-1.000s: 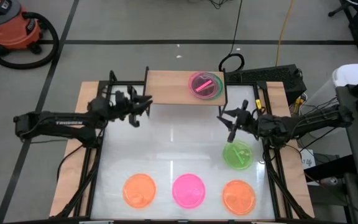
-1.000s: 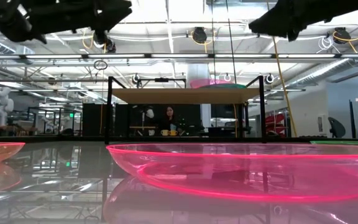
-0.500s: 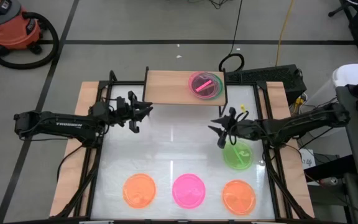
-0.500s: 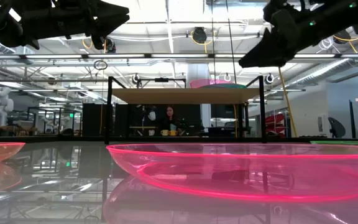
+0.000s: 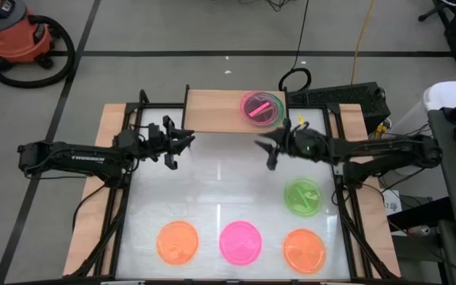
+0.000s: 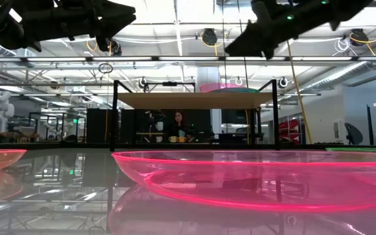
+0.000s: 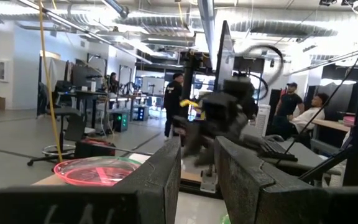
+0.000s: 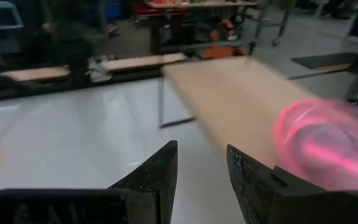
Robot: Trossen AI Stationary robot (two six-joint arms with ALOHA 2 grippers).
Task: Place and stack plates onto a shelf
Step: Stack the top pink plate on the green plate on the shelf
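High view: shelf (image 5: 216, 112) at table's far edge, bearing a pink-topped plate stack (image 5: 260, 108) at its right end. Green plate (image 5: 302, 196) right of centre; orange (image 5: 177, 241), pink (image 5: 239, 241), orange (image 5: 303, 249) along near edge. Left gripper (image 5: 182, 145), fingers apart, empty, beside shelf's left end. Right gripper (image 5: 268, 150), fingers apart, empty, near the stack.
Low view: pink plate (image 6: 260, 179) nearest; shelf (image 6: 194, 99) beyond.

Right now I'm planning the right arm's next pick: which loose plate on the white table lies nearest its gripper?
The translucent green plastic plate: it lies just below the right gripper, while the other loose plates form the front row.
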